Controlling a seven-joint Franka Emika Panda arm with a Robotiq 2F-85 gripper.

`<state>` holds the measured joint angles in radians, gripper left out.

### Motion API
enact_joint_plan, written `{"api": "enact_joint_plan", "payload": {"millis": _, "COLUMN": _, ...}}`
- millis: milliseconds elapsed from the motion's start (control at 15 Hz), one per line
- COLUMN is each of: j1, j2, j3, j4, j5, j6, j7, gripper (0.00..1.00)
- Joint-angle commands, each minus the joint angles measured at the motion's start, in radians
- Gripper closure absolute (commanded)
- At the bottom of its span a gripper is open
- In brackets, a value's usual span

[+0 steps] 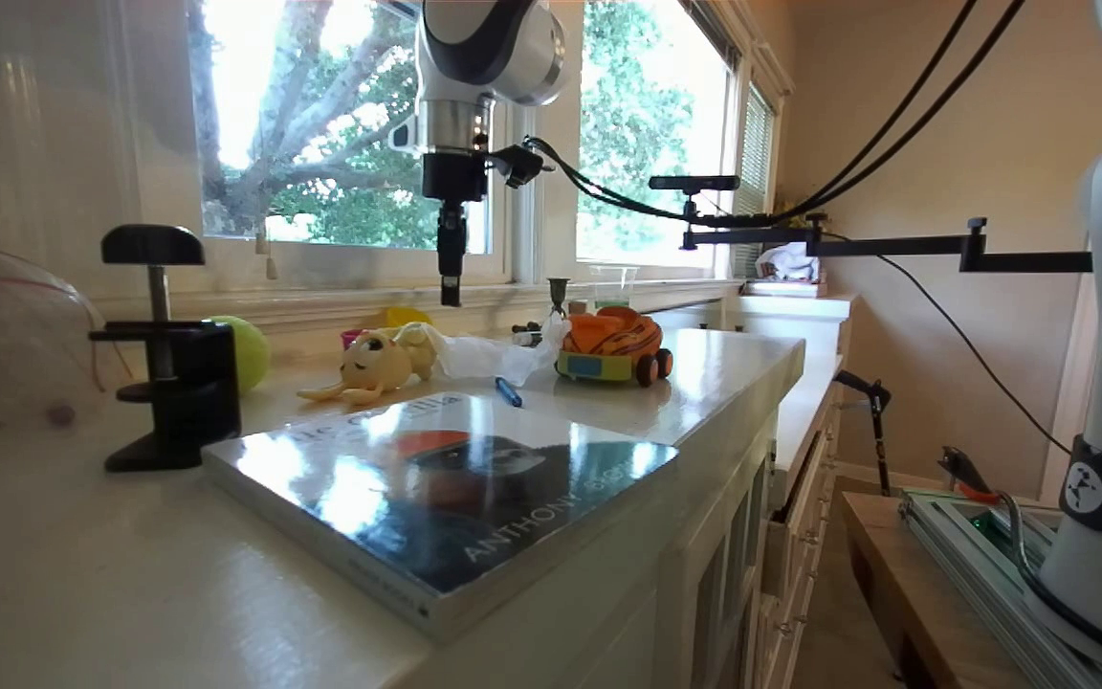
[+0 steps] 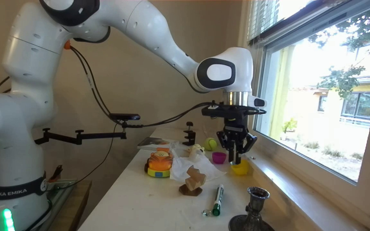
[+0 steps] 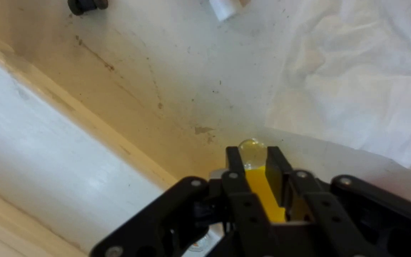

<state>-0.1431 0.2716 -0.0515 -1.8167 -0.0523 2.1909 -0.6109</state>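
In the wrist view my gripper (image 3: 252, 157) is closed around a small clear glass ball (image 3: 253, 152), pinched between its two black fingertips. Behind the ball, seen through the gap, is a yellow cup (image 3: 262, 192). An exterior view shows the gripper (image 2: 234, 158) pointing down, with the tip just above or in front of the yellow cup (image 2: 240, 167); the exact offset is hard to judge. From the opposite end, the gripper (image 1: 451, 287) hangs above the counter, higher than the yellow cup (image 1: 406, 318). A magenta cup (image 2: 219, 157) stands beside the yellow one.
A silver candlestick (image 2: 254, 208), green marker (image 2: 218, 200), second clear ball (image 2: 207, 212) and wooden blocks (image 2: 194, 179) lie nearby. White crumpled sheet (image 2: 194, 166), orange toy car (image 2: 160, 163), tennis ball (image 2: 210, 144), clamp (image 1: 178, 383) and book (image 1: 455, 488) occupy the counter. The window sill (image 2: 287, 186) borders it.
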Motion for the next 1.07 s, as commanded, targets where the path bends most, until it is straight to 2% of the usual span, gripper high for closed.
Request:
{"api": "enact_joint_plan", "payload": {"millis": 0, "j1": -0.011, "j2": 0.036, "j3": 0.019, "j4": 0.046, "j5": 0.020, "j6": 0.007, "j7": -0.039, "gripper": 0.93}}
{"api": "enact_joint_plan", "payload": {"millis": 1000, "j1": -0.009, "j2": 0.105, "j3": 0.046, "j4": 0.124, "j5": 0.013, "j6": 0.018, "j7": -0.053, "gripper": 0.93}}
